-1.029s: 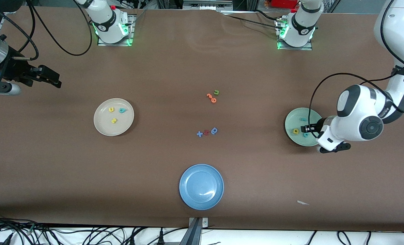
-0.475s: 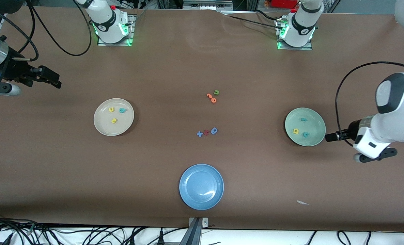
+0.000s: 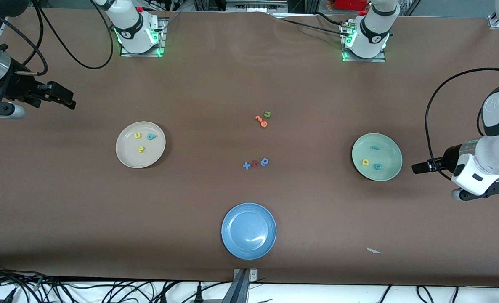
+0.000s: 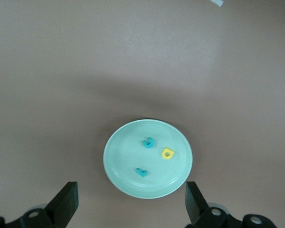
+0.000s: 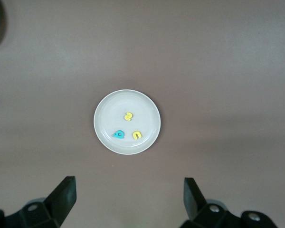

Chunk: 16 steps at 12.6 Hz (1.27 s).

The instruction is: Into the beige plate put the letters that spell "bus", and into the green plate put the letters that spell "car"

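The beige plate (image 3: 131, 158) lies toward the right arm's end of the table. It holds a yellow u (image 3: 137, 135), a teal b (image 3: 150, 136) and a yellow s (image 3: 141, 149). The green plate (image 3: 390, 153) lies toward the left arm's end and holds a teal r (image 3: 374, 147), a yellow a (image 3: 365, 162) and a teal c (image 3: 377, 166). My left gripper (image 3: 418, 167) hangs open and empty over bare table beside the green plate (image 4: 123, 152). My right gripper (image 3: 64, 99) waits open and empty at the right arm's end, and its wrist view looks down on the beige plate (image 5: 147, 109).
Mid-table lie two orange letters with a green u (image 3: 263, 119). Nearer the camera sits a row of a blue plus, a red letter and a blue rounded letter (image 3: 256, 163). A blue plate (image 3: 248, 231) sits near the front edge, and a white paper scrap (image 3: 373, 251) lies nearby.
My left gripper has drawn back from over the green plate toward the left arm's end of the table. The right arm has not moved.
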Motion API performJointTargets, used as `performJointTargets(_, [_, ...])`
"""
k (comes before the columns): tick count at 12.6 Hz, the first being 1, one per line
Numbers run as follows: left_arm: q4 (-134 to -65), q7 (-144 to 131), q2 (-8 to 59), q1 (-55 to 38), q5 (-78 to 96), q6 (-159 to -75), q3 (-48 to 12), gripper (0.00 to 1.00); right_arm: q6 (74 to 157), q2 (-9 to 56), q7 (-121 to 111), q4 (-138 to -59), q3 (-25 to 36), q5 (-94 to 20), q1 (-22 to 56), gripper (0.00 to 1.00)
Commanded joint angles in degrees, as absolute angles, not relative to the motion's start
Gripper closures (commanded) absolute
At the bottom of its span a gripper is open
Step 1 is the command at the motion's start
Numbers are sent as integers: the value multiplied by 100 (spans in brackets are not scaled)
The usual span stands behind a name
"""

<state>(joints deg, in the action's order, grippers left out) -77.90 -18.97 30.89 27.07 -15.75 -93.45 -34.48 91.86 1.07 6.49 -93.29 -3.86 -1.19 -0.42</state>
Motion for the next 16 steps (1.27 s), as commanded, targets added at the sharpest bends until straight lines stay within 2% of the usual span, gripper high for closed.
performJointTargets(1, [-7218,-1346,3146,2348,-1767,-8869,-3201,1,9237,53,712,-9396,-466,-35,-97,0])
performJointTargets(3, [-7093,-1065,3120,1971,-1531,-8859,-2640,0,9237,53,712,-9396,-466,-35,-97,0])
performJointTargets(6, [-6926,-783,2954,1172,-609,-8859,-1367,0,9246,53,712,-9396,-466,-35,-97,0])
performJointTargets(8, [-6934,-546,2831,731,-466,-8859,-802,0,9246,53,712,-9396,-475,-35,-97,0])
performJointTargets(13, [-7328,-334,2585,650,-11,-9165,-747,3,9246,53,712,-9396,-475,-35,-97,0])
performJointTargets(16, [-8592,-325,1848,650,53,-10253,-677,2,9246,53,712,-9396,-466,-35,-97,0])
